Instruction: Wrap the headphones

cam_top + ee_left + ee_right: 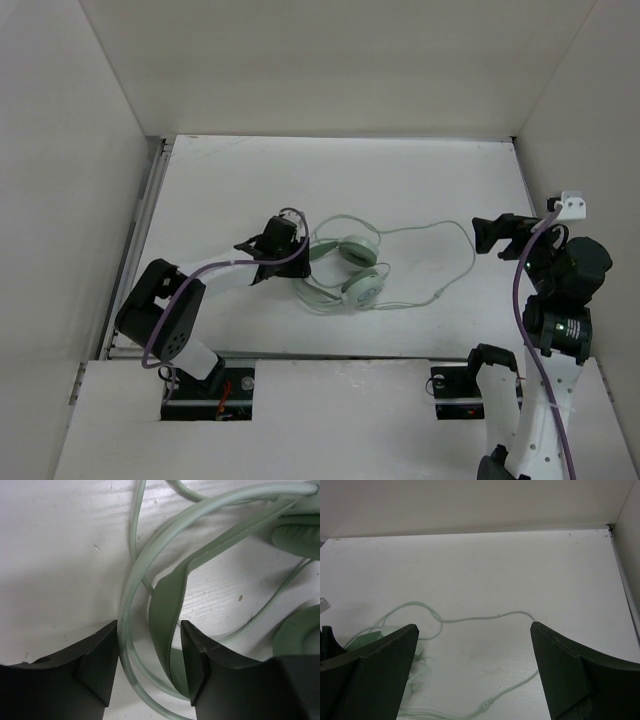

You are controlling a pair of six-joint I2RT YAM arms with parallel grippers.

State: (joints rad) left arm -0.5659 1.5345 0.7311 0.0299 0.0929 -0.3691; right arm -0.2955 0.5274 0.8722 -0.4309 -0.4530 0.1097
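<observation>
The white table (420,180) fills the floor of a white-walled enclosure (340,60), with walls at the back and on both sides. The broad back half and the right part of the table are bare.

The left arm (210,275) reaches from its base toward the table's middle. The right arm (560,300) stands raised near the right wall.

The headphones (350,265) lie flat just left of the centre, well away from every edge. They are pale mint green, with two round earcups side by side and a thin curved headband (167,600) made of an opaque tube and a padded strap. Their thin cable (455,235) runs right in a wide loop and doubles back toward the near earcup.

The left gripper (149,630) straddles the headband, one finger against the tube and the other against the strap. Whether they are pressing it, I cannot tell. The right gripper (474,626) hangs above the cable loop, fingers spread wide and holding nothing.
</observation>
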